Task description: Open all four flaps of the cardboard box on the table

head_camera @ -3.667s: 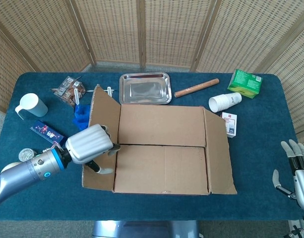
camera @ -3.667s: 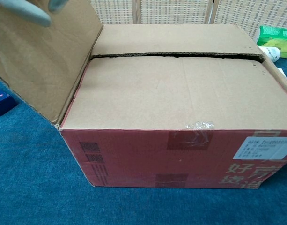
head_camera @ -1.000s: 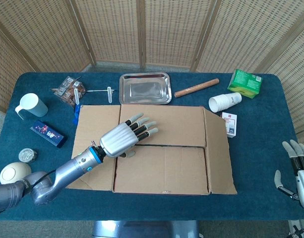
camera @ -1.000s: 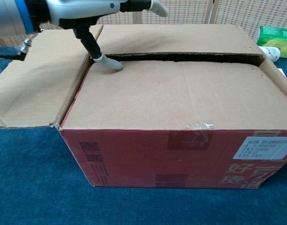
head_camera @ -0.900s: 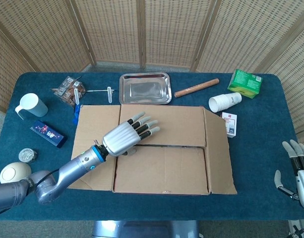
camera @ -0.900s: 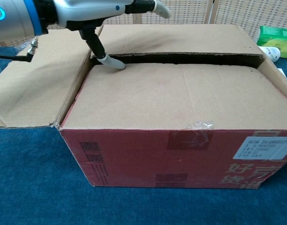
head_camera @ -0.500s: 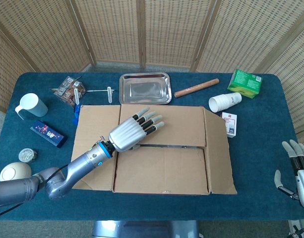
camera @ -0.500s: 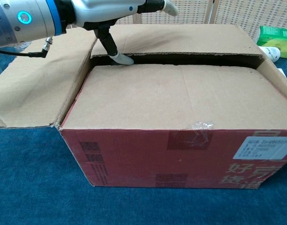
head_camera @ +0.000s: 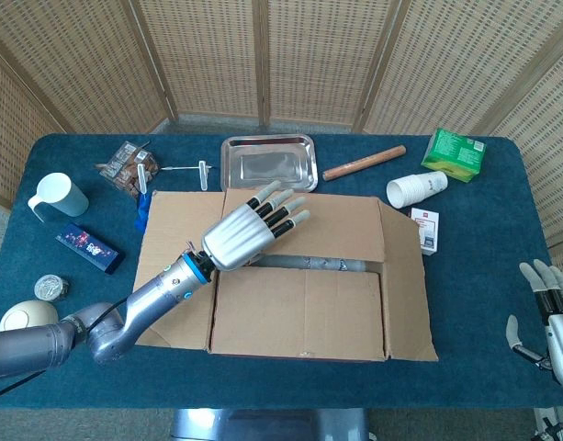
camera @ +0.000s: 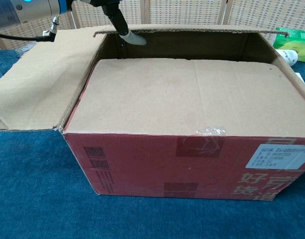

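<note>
cardboard box (head_camera: 304, 276) sits in the middle of the blue worktop (head_camera: 483, 303), and your left hand (head_camera: 247, 231) is over its far flap (head_camera: 341, 225), fingers spread and laid along the top of that flap. in the chest view your thumb (camera: 131, 38) hooks under the flap's near edge, so the flap is pinched between thumb and fingers and stands raised, with a dark gap showing below it. the left side flap (head_camera: 175, 266) lies folded out flat, the right side flap (head_camera: 410, 294) is folded out as well, and the near flap (camera: 192, 97) lies closed across the top. your right hand (head_camera: 555, 322) is well apart from the box at the worktop's near right corner, fingers apart and holding nothing. beyond the box you have a steel tray (head_camera: 268, 164), a wooden rolling pin (head_camera: 364, 163), a stack of paper cups (head_camera: 416, 189) and a green packet (head_camera: 454, 153). to the left stand a white mug (head_camera: 59, 196), a snack bag (head_camera: 128, 166) and a small dark blue box (head_camera: 86, 246).
</note>
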Controlling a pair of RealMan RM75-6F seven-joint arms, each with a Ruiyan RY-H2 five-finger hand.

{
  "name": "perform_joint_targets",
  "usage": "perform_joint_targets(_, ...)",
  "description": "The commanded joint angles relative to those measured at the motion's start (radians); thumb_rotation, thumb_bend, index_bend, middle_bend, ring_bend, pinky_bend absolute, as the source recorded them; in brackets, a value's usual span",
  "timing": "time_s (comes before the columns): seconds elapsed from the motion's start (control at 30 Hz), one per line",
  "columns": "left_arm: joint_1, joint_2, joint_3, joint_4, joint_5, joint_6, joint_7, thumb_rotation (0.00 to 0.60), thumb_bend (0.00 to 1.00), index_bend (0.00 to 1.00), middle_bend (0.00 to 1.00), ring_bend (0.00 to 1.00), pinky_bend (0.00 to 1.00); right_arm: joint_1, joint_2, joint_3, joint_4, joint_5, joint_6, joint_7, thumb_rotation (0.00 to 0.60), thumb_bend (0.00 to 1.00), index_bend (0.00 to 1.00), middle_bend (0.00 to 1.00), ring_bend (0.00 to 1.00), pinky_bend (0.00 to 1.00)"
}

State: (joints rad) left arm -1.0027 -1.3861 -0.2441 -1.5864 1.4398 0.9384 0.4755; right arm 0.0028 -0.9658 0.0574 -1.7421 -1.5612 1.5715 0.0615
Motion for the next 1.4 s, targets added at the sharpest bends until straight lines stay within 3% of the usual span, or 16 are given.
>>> perform_joint_targets(0.03, -0.007, 0.008, -0.010, 0.009, -0.008, 0.003, 0.012, 0.600, 0.36, 0.02, 0.00, 0.00, 0.00, 0.001, 0.000, 0.000, 0.000, 0.001, -0.002, 0.001, 0.264, 0.56, 0.00, 0.00, 0.00, 0.00)
perform_joint_targets(0.27, -0.025, 0.010, -0.025, 0.034, -0.013, 0.017, 0.036, 0.600, 0.53, 0.02, 0.00, 0.00, 0.00, 0.004, 0.000, -0.001, 0.003, 0.006, -0.011, 0.005, 0.260, 0.56, 0.00, 0.00, 0.00, 0.00)
perform_joint_targets(0.6, -0.064, 0.003, -0.073, 0.086, -0.041, 0.039, 0.070, 0.600, 0.53, 0.02, 0.00, 0.00, 0.00, 0.010, -0.001, -0.002, 0.005, 0.012, -0.025, 0.002, 0.263, 0.56, 0.00, 0.00, 0.00, 0.00)
perform_joint_targets(0.97, -0.172, -0.077, -0.135, 0.266, -0.097, 0.015, 0.116, 0.600, 0.53, 0.02, 0.00, 0.00, 0.00, 0.013, -0.001, -0.003, 0.008, 0.020, -0.035, 0.003, 0.265, 0.56, 0.00, 0.00, 0.00, 0.00)
perform_joint_targets(1.4, -0.250, -0.186, -0.129, 0.473, -0.150, -0.022, 0.079, 0.600, 0.53, 0.02, 0.00, 0.00, 0.01, 0.018, -0.004, 0.000, 0.015, 0.036, -0.046, 0.007, 0.267, 0.56, 0.00, 0.00, 0.00, 0.00)
